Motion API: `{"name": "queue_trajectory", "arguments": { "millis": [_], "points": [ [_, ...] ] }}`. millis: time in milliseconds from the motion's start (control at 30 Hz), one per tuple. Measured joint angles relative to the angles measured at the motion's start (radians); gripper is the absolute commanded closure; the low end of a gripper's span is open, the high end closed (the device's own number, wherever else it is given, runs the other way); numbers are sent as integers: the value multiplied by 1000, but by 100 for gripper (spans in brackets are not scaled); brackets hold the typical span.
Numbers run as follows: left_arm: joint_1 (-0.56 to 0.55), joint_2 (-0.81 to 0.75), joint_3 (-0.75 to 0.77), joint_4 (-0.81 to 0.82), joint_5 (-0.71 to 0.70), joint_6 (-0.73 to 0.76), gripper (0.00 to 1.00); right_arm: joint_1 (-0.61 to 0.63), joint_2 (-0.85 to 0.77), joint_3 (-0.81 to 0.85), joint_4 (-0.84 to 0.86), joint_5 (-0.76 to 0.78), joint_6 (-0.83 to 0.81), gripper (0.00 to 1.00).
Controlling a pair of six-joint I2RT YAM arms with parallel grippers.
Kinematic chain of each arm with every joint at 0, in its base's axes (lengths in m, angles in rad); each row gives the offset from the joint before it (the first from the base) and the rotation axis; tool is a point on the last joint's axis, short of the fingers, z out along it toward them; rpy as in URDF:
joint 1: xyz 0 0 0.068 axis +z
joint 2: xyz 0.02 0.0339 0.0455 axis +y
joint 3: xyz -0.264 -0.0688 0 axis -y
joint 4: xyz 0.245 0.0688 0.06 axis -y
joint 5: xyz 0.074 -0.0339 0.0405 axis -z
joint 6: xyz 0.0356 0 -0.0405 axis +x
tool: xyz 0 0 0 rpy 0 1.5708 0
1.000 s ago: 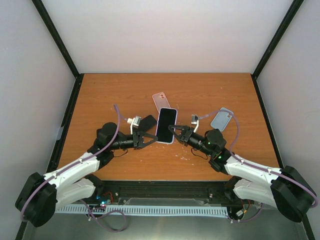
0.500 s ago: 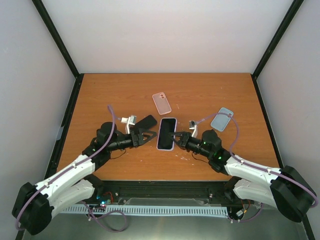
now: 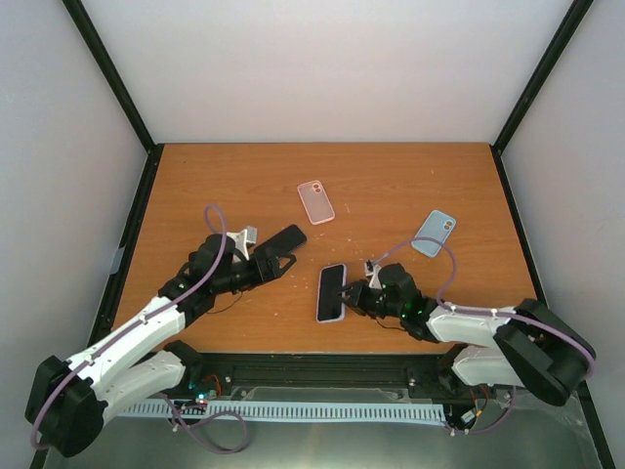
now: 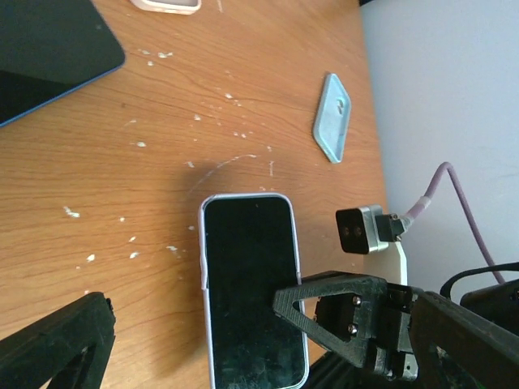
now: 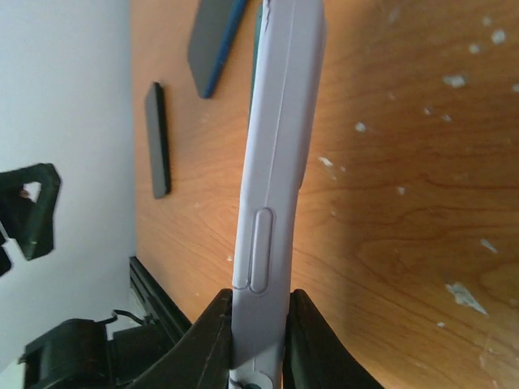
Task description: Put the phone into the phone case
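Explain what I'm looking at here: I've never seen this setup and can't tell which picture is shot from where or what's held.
These are two robot arms bolted at the near edge of a wooden table, each ending in a two-finger gripper. The wide picture looks down from above and behind them; the other two come from cameras on the wrists. The right gripper pinches a phone that sits in a pale lilac case, seen edge-on in its wrist view. The left gripper is open and holds nothing. Lying on the table are a dark phone, a pink case and a blue case.
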Motion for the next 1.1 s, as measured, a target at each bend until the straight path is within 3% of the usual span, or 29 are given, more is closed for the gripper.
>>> {"name": "queue_trajectory", "arguments": {
  "millis": [233,433,767,933,1100],
  "points": [
    [8,8,1,-43,-60,39,1,16,163,11,59,-42,-1,84],
    [11,19,12,-67,-88,51,1,22,229,16,93,-52,4,70],
    [13,24,12,-92,-88,51,0,23,136,31,-109,35,-29,62],
    [13,32,12,-97,-88,51,1,23,54,20,-188,89,-36,63],
    [13,38,12,-91,-83,49,1,24,5,3,-230,106,-35,72]
  ]
}}
